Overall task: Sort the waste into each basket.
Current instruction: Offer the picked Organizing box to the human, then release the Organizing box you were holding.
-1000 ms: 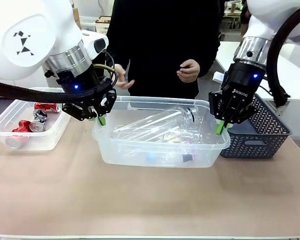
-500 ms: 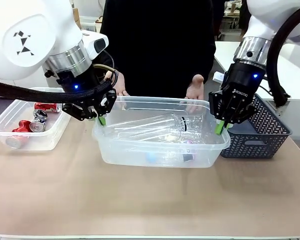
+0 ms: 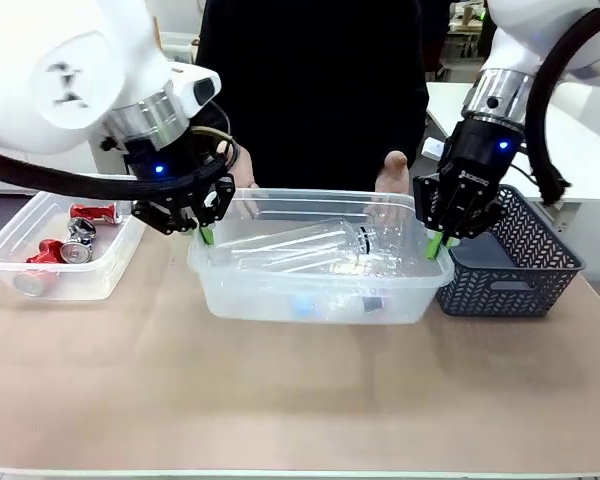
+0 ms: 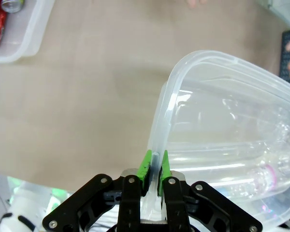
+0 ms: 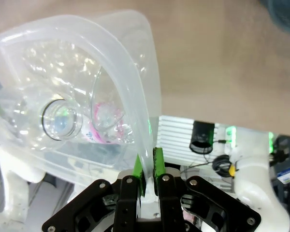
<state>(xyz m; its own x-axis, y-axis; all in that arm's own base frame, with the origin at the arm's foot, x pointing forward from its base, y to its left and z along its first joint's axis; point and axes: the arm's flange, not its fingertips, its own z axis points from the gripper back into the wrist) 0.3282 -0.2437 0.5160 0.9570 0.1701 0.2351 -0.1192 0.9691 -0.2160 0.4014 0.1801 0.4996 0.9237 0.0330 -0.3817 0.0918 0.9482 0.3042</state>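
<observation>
Tabletop [image 3: 300, 400]: left gripper [image 4: 153, 166] and right gripper [image 5: 148, 166] each pinch an end rim of the bottle tub [image 3: 310, 300] (thin, flexible plastic). Uneven lifting could tilt it, slipping a rim free and spilling bottles [image 3: 310, 245].

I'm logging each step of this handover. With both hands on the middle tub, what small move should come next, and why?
Probably a small, level carry together toward the person. The left hand and right hand each pinch an end rim of the bottle tub, and the person's hands wait at its far rim.
</observation>
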